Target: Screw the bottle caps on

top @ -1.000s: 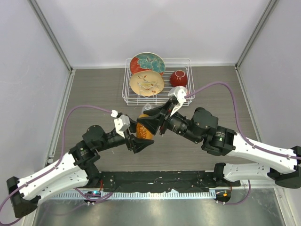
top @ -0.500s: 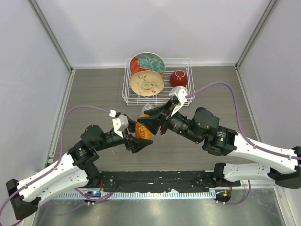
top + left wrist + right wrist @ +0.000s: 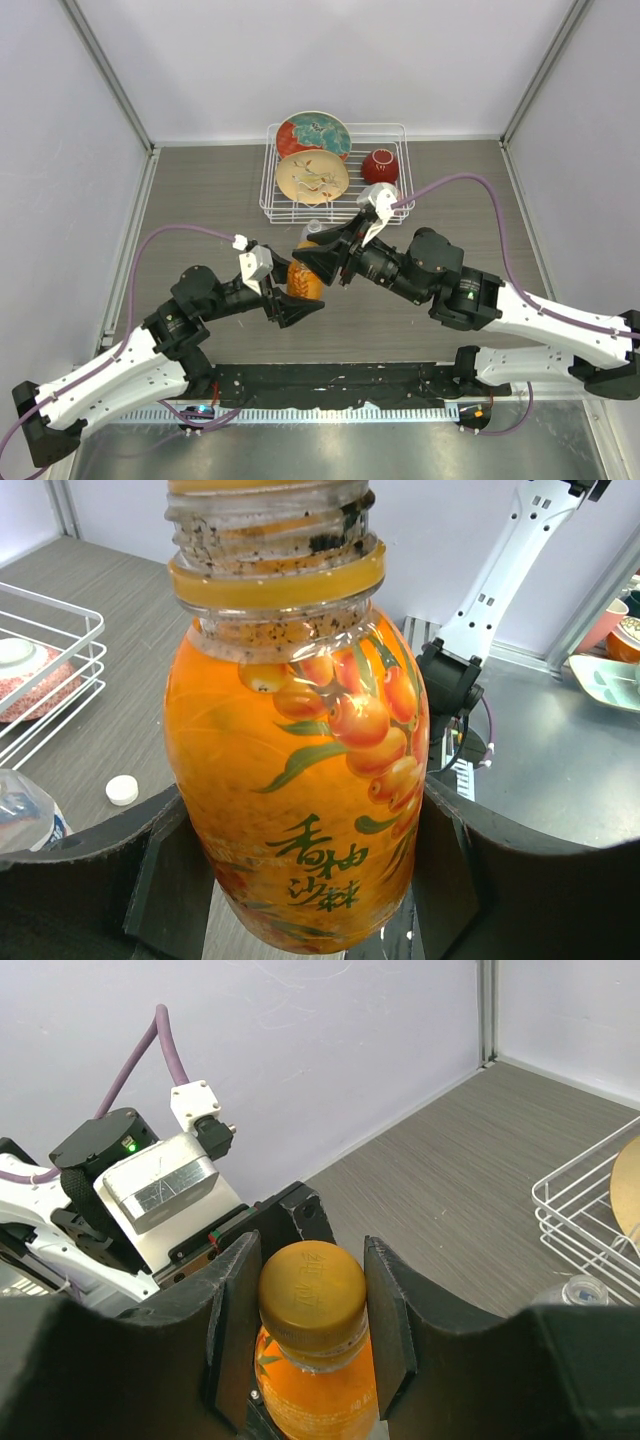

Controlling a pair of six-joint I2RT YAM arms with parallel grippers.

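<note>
The squat orange bottle stands between the fingers of my left gripper, which is shut on its body. In the top view the bottle is at the table's middle, between both grippers. The orange cap sits on the bottle's neck, with bare threads showing below it. My right gripper is shut on this cap from the side. The clear water bottle stands open just behind, by the rack. The white cap lies on the table near it.
A white wire rack stands at the back with two patterned plates and a red bowl. Grey walls enclose the table on the left, right and back.
My left arm has drawn slightly back toward the near left with the bottle still held. The right gripper stays on the cap.
</note>
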